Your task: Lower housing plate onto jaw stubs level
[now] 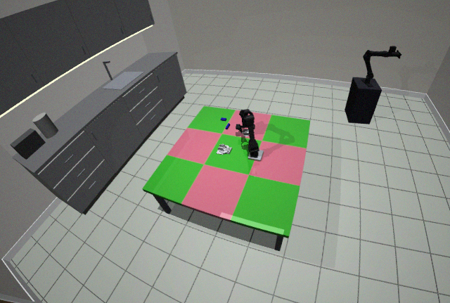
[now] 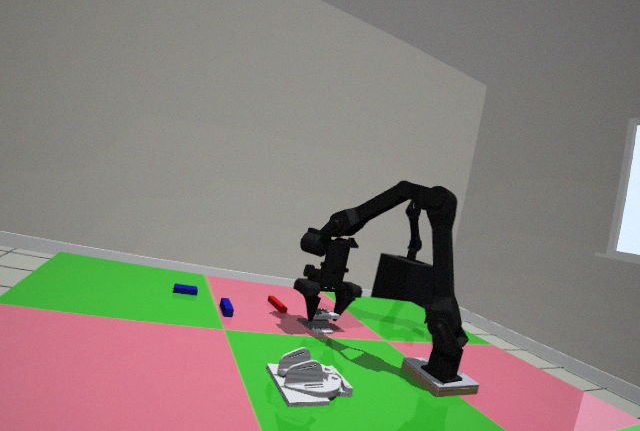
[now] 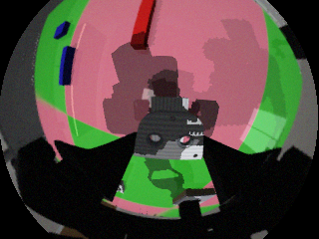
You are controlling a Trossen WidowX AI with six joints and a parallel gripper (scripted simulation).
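The grey-white housing plate (image 1: 245, 132) (image 2: 325, 315) (image 3: 169, 134) has two round holes and sits between my fingertips. My gripper (image 2: 324, 317) (image 3: 169, 141) points down and is shut on the plate's two sides. Another pale piece (image 2: 323, 330) shows just below the plate; whether they touch is unclear. The white jaw assembly (image 1: 223, 149) (image 2: 310, 382) rests on the middle green square, apart from the gripper, with two curved upright fins on a flat base. The pins and stubs are too small to tell apart.
Two blue blocks (image 1: 223, 119) (image 2: 226, 306) (image 3: 66, 66) and a red bar (image 2: 277, 303) (image 3: 143, 25) lie beyond the gripper. The arm's base (image 1: 259, 155) (image 2: 454, 388) stands right of the jaw assembly. A second arm (image 1: 368, 63) stands on a dark pedestal off the table.
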